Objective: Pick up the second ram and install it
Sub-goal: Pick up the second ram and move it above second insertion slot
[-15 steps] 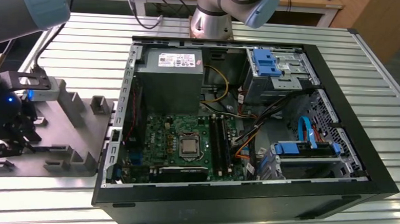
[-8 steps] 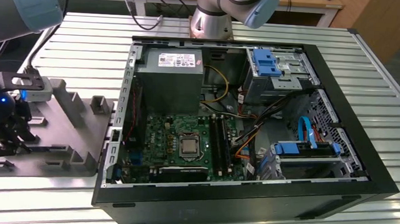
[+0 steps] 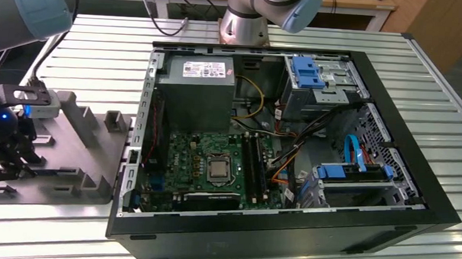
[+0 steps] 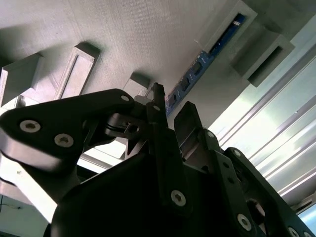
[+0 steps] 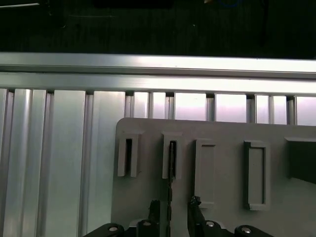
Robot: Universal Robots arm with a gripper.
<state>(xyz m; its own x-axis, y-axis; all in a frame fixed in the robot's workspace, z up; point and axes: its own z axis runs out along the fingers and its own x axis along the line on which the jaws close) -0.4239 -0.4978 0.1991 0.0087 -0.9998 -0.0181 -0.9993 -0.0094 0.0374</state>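
Gripper [image 5: 174, 207] is hovering over the grey fixture [image 5: 222, 133]; jaws are standing moderately apart, clasping nothing; the second ram [image 5: 169, 195] is standing on edge in a fixture slot, running between the fingers [image 5: 154, 211] with a gap either side; well away from the jaws, the open computer case [image 3: 288, 239] is lying on its side; a white label [image 3: 206, 70] on its power supply [image 3: 194, 104] is carrying print too small to read.
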